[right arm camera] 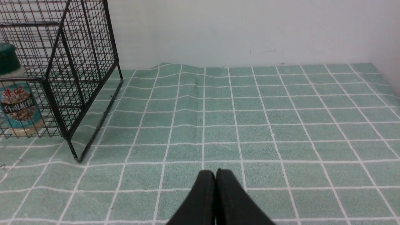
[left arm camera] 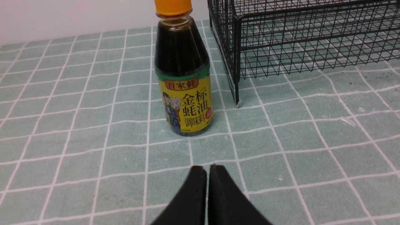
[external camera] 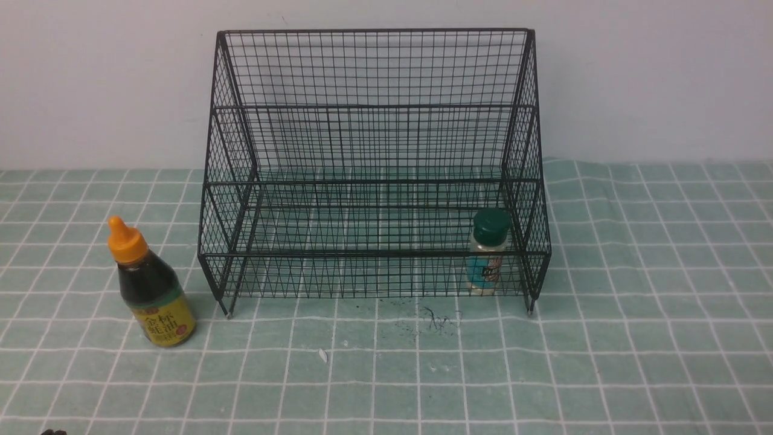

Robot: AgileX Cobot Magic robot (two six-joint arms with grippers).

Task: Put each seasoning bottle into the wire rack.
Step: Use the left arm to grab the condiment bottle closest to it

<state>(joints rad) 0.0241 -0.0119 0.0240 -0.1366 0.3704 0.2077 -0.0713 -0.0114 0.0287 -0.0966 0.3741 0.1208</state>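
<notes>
The dark sauce bottle (external camera: 151,284) with orange cap and yellow-green label stands upright on the cloth, just left of the wire rack (external camera: 374,109); it also shows in the left wrist view (left arm camera: 182,75). The clear shaker jar (external camera: 488,251) with green lid stands upright inside the rack's lowest tier at its right end, and shows in the right wrist view (right arm camera: 17,100). My left gripper (left arm camera: 207,167) is shut and empty, a short way in front of the sauce bottle. My right gripper (right arm camera: 215,171) is shut and empty over bare cloth, right of the rack (right arm camera: 78,62).
A green checked cloth (external camera: 634,338) covers the table. A white wall stands close behind the rack. Dark specks and a small white scrap (external camera: 323,356) lie on the cloth in front of the rack.
</notes>
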